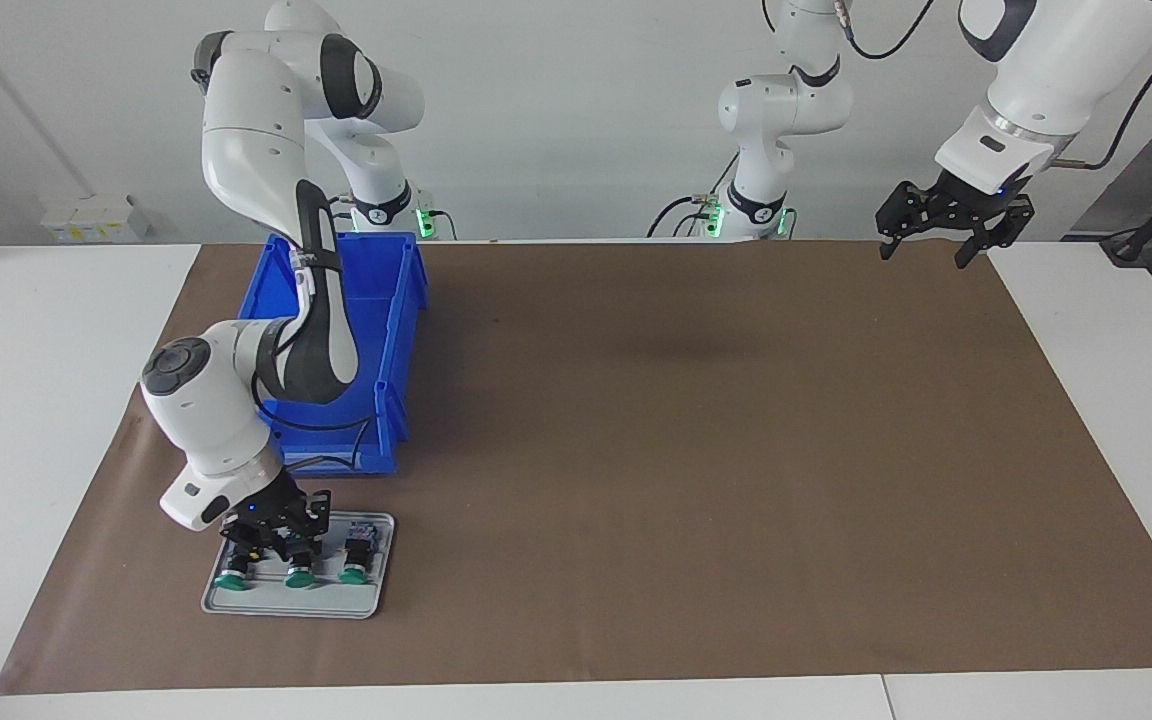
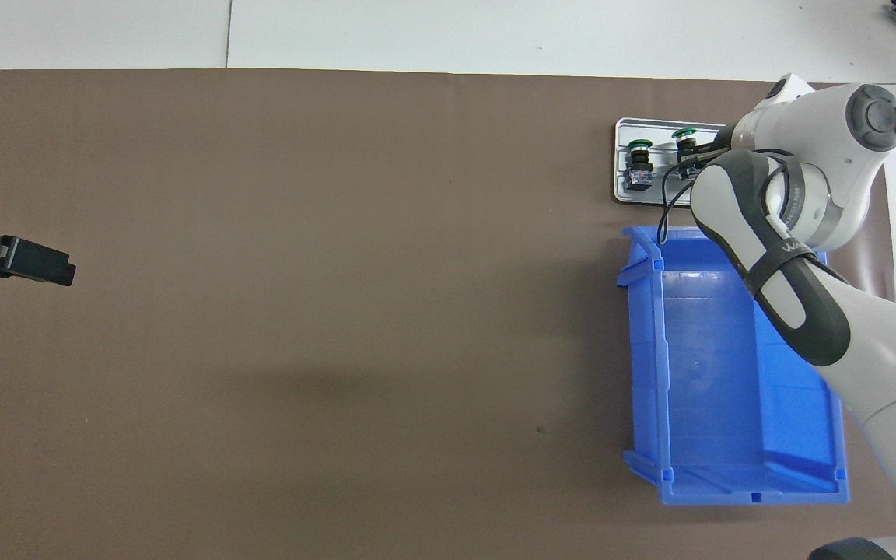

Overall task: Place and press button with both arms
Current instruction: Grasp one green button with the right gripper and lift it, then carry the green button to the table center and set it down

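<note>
Right arm over the button tray

The right arm [image 2: 775,233] reaches across the blue bin [image 2: 728,373] to the grey tray [image 2: 623,159], where three green-capped buttons [image 2: 639,159] show.

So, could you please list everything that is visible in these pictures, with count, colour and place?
push-buttons: three, green caps on black bodies, in a row on the tray.
tray: one, grey, farther from the robots than the bin, at the right arm's end.
bin: one, blue, near the right arm's base.
mat: one, brown, covering the table's middle.
table: one, white.
right gripper: one, black, down on the tray among the buttons.
left gripper: one, black, open, waiting raised at the left arm's end.
</note>
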`<state>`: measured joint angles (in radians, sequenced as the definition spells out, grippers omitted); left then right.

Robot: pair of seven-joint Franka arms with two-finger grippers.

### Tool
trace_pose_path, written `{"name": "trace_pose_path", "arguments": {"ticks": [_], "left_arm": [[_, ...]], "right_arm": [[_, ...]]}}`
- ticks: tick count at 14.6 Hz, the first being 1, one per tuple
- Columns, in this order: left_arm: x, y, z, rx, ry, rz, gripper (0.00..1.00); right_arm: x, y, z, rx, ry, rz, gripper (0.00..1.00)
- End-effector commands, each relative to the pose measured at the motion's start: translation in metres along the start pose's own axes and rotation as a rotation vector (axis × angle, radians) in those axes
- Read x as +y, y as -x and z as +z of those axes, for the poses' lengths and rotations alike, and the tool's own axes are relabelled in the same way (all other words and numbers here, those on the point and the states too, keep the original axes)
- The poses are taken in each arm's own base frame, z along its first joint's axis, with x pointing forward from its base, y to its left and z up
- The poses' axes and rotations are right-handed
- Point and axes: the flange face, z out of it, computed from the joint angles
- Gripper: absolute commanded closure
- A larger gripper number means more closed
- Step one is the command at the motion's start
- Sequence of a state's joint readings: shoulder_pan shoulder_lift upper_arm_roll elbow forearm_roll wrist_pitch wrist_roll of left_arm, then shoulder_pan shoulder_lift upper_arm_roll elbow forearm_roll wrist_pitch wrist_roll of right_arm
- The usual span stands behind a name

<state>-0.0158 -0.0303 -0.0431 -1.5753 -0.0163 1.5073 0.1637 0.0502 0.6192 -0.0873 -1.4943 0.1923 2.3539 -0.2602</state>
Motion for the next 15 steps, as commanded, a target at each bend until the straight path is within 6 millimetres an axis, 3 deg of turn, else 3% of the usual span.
{"name": "trace_pose_path", "arguments": {"ticks": [1,4,5,6,12,15], "left_arm": [[-0.002,0.009,0.0,0.004,-0.02,-0.011,0.0],[-0.002,0.009,0.0,0.005,-0.021,-0.011,0.0],[-0.002,0.009,0.0,0.004,-0.02,-0.011,0.0],[-0.002,0.009,0.0,0.004,-0.02,-0.011,0.0],[-0.002,0.009,0.0,0.004,-0.02,-0.011,0.0],[-0.002,0.009,0.0,0.004,-0.02,-0.011,0.0]], "right_arm": [[-0.02,-0.019,-0.072,-0.01,0.056,0.123,1.0],[-0.043,-0.036,-0.132,-0.062,0.175,0.26,1.0],[-0.058,-0.04,-0.145,-0.068,0.184,0.331,1.0],[-0.086,-0.042,-0.152,-0.066,0.211,0.396,1.0],[-0.223,-0.024,-0.172,-0.017,0.243,0.915,1.0],[-0.292,-0.006,-0.165,0.0,0.227,1.119,1.0]]}}
